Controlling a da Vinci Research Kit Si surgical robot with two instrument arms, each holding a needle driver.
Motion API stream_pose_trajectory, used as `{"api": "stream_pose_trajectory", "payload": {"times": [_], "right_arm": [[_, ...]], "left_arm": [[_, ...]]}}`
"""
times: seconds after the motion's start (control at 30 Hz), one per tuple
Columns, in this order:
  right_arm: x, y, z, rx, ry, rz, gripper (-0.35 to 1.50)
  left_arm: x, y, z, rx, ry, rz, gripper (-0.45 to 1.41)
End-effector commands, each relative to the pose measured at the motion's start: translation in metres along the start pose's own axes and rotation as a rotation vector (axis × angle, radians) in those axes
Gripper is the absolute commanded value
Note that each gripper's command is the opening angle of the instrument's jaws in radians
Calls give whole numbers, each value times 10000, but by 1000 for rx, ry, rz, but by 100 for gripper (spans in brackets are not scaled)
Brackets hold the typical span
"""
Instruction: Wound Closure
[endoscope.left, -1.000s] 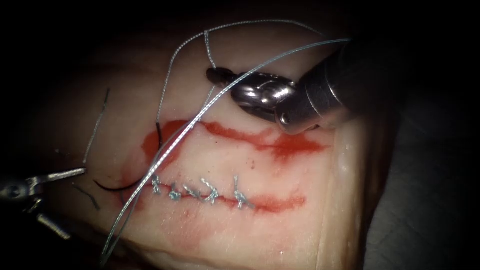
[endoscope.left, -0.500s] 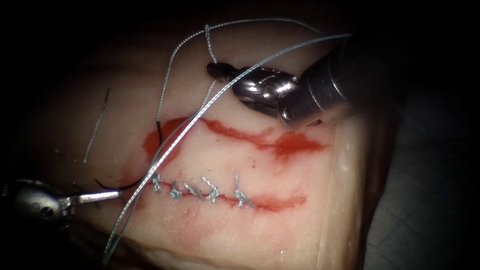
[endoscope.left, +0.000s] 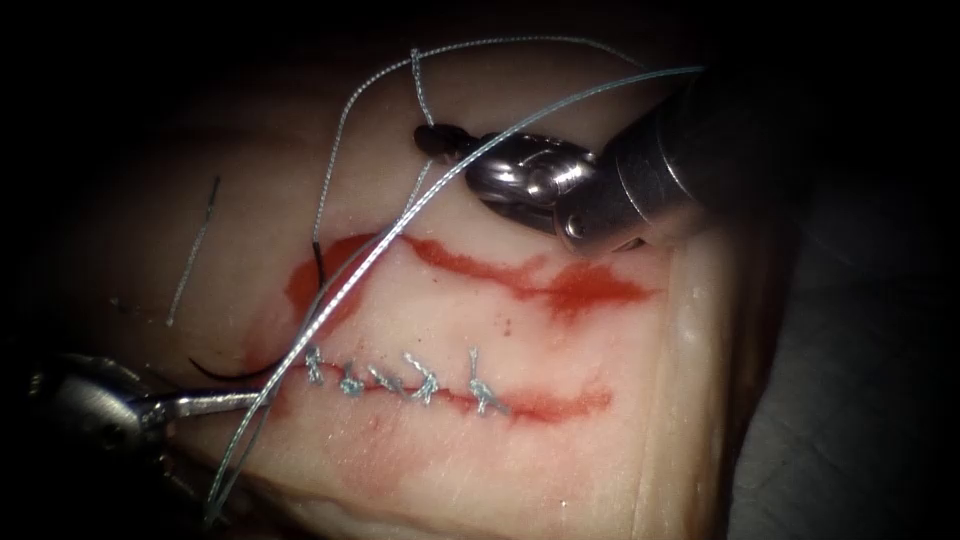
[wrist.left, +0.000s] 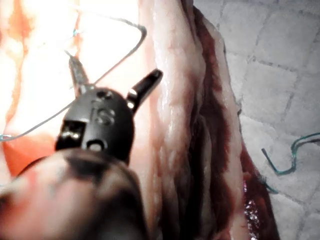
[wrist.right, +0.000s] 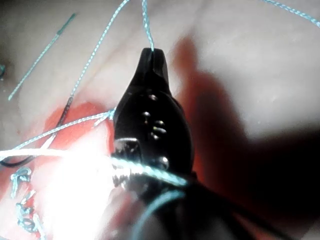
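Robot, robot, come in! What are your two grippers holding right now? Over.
Right gripper shut on thread. Left gripper open, holding nothing. Needle lies at the cut's left end, curving up the tissue. Thread strand crosses it.

The pale pink slab of pork tissue (endoscope.left: 600, 420) carries two streaks of bright red fluid (endoscope.left: 560, 290) — one along the stitched cut. The twisted silver-grey thread (endoscope.left: 420, 205) looks braided, the thin curved needle (endoscope.left: 225, 374) is black, and both polished steel hands — left (endoscope.left: 215, 402), right (endoscope.left: 432, 139) — shine silver.
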Motion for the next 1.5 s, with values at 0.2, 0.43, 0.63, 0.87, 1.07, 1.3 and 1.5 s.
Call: {"api": "stream_pose_trajectory", "payload": {"times": [0.2, 0.43, 0.63, 0.87, 1.07, 1.3, 1.5], "right_arm": [[2, 7, 8, -4, -2, -5, -35], [2, 7, 8, -4, -2, 1, -35], [1, 8, 7, -4, -1, 3, -35], [-5, 7, 7, -8, -4, 7, -35], [-10, 3, 8, -5, -7, 8, -35], [-13, -2, 4, 11, -20, 7, -35], [-14, -9, 2, 31, -32, 2, -35]], "left_arm": [[-2, 3, 10, -15, -5, 8, 57], [2, 5, 15, -47, -42, -67, 2], [11, 5, 9, -39, -89, -252, -45], [22, -13, 8, -24, -89, -424, -45], [26, -23, 4, -15, -92, -489, -45], [28, -31, -4, -6, -95, -572, -45], [37, -47, -10, 9, -93, -707, -45]]}}
